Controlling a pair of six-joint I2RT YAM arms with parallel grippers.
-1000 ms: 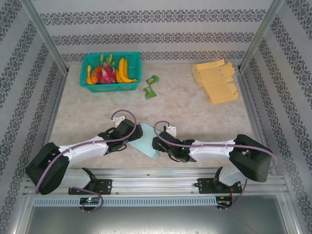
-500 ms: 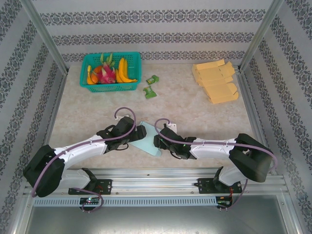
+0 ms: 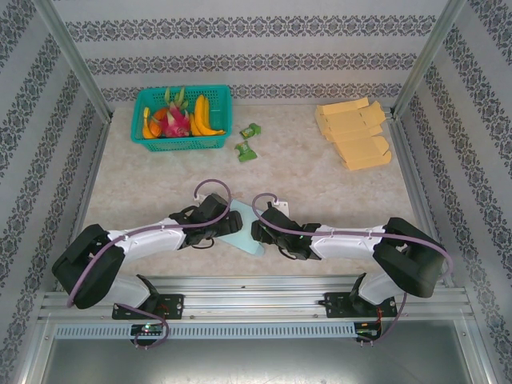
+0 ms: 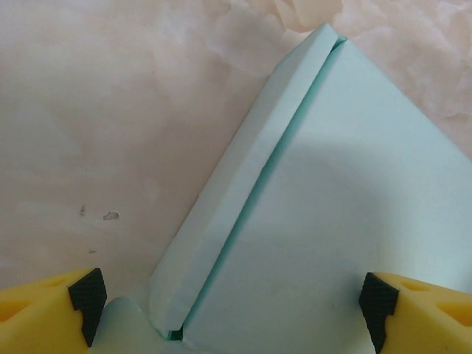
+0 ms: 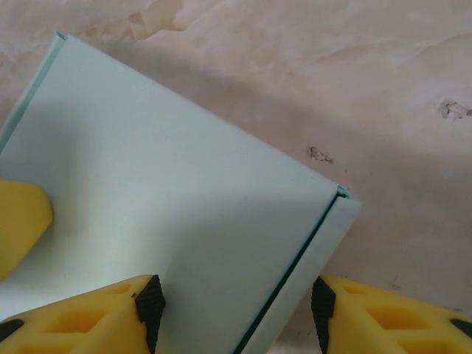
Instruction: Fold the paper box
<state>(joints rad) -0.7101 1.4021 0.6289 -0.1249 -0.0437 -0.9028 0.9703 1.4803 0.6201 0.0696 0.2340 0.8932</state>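
The paper box is a flat pale-teal piece lying on the marble table near the front edge, between my two grippers. My left gripper reaches onto it from the left. In the left wrist view the left gripper stands open and wide over the box, whose narrow side flap is folded up along a crease. My right gripper comes in from the right. The right gripper is open, its pads either side of the box corner and edge flap.
A green basket of fruit stands at the back left. Two small green packets lie beside it. Yellow flattened boxes are stacked at the back right. Metal frame posts flank the table.
My left arm has pushed right and forward onto the box, covering more of it, and its jaws have narrowed slightly. The right arm has barely moved.
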